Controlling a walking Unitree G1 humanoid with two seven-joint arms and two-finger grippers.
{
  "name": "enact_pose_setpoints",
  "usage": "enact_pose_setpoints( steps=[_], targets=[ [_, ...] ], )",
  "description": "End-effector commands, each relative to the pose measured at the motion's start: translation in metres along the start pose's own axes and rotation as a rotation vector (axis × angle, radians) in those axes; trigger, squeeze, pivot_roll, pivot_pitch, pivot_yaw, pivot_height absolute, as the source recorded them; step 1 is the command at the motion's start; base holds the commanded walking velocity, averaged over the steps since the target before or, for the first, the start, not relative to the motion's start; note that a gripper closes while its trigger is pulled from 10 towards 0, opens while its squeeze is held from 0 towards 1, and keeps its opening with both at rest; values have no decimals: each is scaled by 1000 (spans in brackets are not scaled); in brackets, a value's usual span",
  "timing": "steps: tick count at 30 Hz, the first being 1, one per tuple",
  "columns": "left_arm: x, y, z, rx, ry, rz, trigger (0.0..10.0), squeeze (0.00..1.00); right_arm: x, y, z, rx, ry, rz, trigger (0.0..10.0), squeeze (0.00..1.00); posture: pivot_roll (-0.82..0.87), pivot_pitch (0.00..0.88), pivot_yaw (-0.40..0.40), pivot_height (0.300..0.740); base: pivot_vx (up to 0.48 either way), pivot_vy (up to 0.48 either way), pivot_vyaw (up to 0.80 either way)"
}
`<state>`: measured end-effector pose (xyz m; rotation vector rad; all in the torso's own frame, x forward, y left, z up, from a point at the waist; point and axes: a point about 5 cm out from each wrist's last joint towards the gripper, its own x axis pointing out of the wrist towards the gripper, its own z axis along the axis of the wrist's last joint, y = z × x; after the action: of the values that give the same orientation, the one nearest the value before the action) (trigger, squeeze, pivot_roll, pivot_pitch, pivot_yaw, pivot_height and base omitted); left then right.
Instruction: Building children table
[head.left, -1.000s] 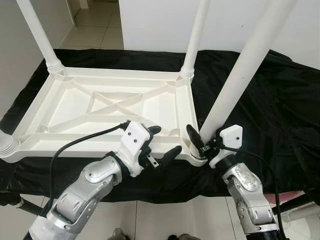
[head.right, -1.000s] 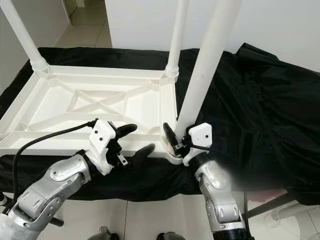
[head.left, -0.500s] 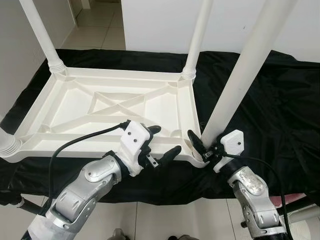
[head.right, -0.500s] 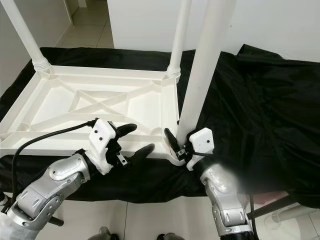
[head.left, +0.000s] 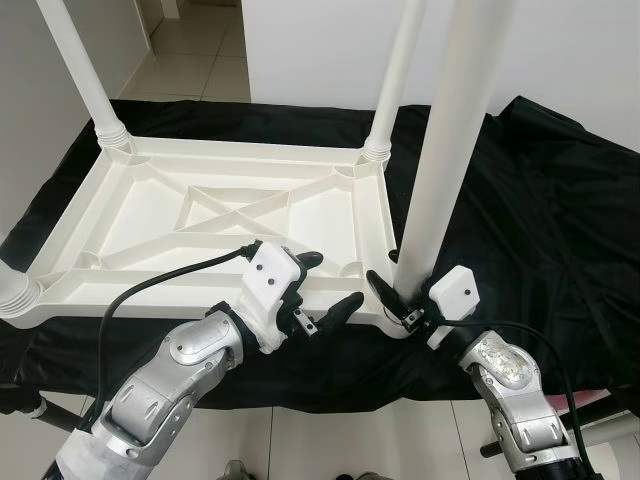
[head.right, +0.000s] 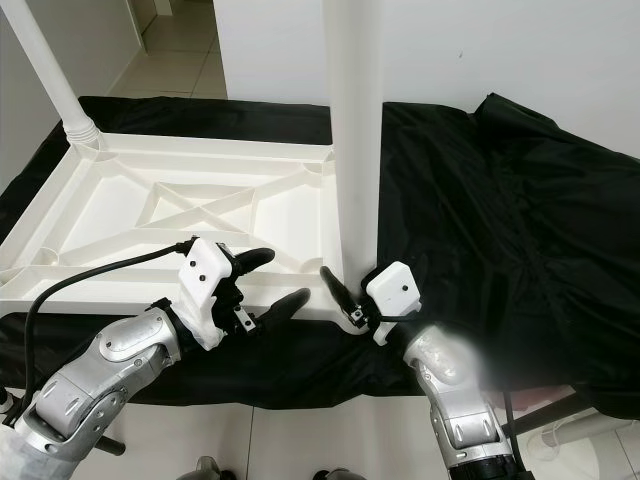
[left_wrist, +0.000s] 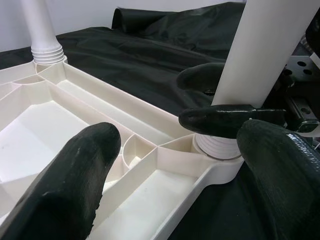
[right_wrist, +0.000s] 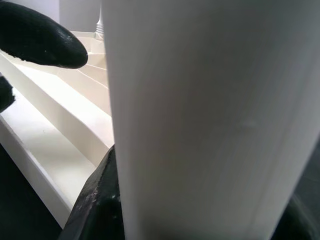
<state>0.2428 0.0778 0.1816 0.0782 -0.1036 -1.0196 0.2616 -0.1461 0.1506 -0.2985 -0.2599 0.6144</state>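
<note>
The white plastic table top (head.left: 200, 215) lies upside down on a black cloth (head.left: 540, 200). Legs stand in its far-left corner (head.left: 75, 65) and far-right corner (head.left: 395, 70). A leg base (head.left: 12, 295) stands at the near-left corner. My right gripper (head.left: 405, 300) is shut on the bottom of another white leg (head.left: 450, 150), which stands almost upright in the near-right corner socket (left_wrist: 215, 147). My left gripper (head.left: 325, 283) is open, one finger inside the near rim and one outside it, just left of that corner. The right wrist view shows the held leg (right_wrist: 200, 125) up close.
The cloth-covered surface ends just in front of the table top's near rim. Beyond it is tiled floor (head.left: 190, 40) at the back left and a white wall (head.left: 300, 40) behind. A black cable (head.left: 170, 275) loops from my left wrist over the rim.
The held leg has swung from leaning right to almost upright in the near-right socket, with my right gripper still on it. My left gripper has stayed put.
</note>
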Motion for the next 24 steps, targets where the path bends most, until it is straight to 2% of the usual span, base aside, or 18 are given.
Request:
enact_pose_setpoints(
  steps=[1, 2, 4, 6, 16, 24],
  targets=[
    [0, -9, 0, 0, 5, -138, 10000, 0, -7, 6, -25, 75, 125, 20, 10000, 0, -22, 118, -24, 740, 0, 0, 0],
    [0, -9, 1, 1, 4, -136, 10000, 0, -5, 5, -28, 131, 143, -7, 10000, 0, -21, 121, -25, 740, 0, 0, 0],
    [0, -9, 1, 1, 4, -136, 10000, 0, -5, 5, -28, 131, 143, -7, 10000, 0, -21, 121, -25, 740, 0, 0, 0],
    [0, -9, 1, 2, 3, -132, 10000, 0, -3, 2, -34, 197, 189, -46, 10000, 0, -20, 124, -28, 740, 0, 0, 0],
    [-1, -9, 1, 0, 4, -124, 10000, 0, 2, -4, -39, 241, 236, -95, 10000, 0, -15, 129, -33, 740, 0, 0, 0],
    [-1, -9, 1, -2, 4, -120, 10000, 0, 3, -12, -44, 257, 254, -187, 10000, 0, -12, 133, -35, 740, 0, 0, 0]
  ],
)
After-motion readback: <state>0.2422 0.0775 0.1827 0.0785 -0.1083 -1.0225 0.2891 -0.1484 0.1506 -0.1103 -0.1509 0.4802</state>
